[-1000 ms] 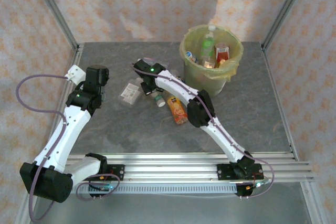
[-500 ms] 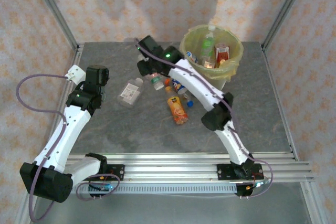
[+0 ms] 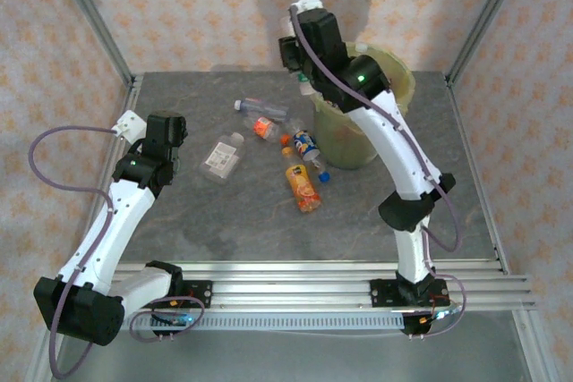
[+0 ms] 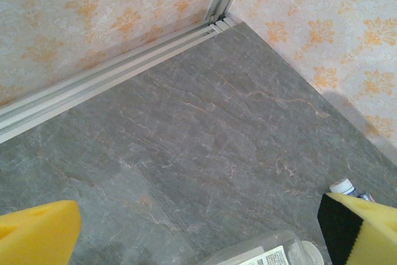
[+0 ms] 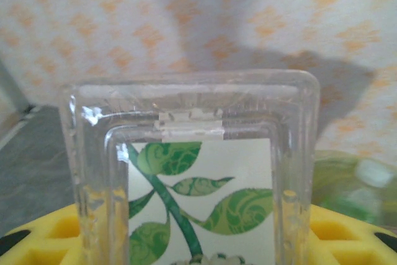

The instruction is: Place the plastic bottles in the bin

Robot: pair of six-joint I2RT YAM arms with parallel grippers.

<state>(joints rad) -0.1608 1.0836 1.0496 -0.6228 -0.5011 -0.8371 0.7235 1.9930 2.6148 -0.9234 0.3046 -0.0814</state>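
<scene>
Top external view, starting at my left: my left gripper (image 4: pixel 198 234) has not stirred over the last second. Its yellow fingers (image 4: pixel 37 234) stand spread wide above the table (image 4: pixel 205 128), holding nothing, with the clear white-labelled bottle (image 3: pixel 222 154) close by.

In the middle, the red-labelled bottle (image 3: pixel 264 127), blue-labelled bottle (image 3: pixel 306 143) and orange-labelled bottle (image 3: pixel 303 187) lie uncovered on the slab now that my right arm has swung off them.

My right gripper (image 3: pixel 300 73) has climbed from that cluster to the left rim of the bin (image 3: pixel 345 140), pinching a clear green-leaf bottle (image 5: pixel 198 172) between its pads.

I judge the pick done and the carry nearly so — what remains is to get fully over the bin's mouth and let go, and several bottles still wait.
</scene>
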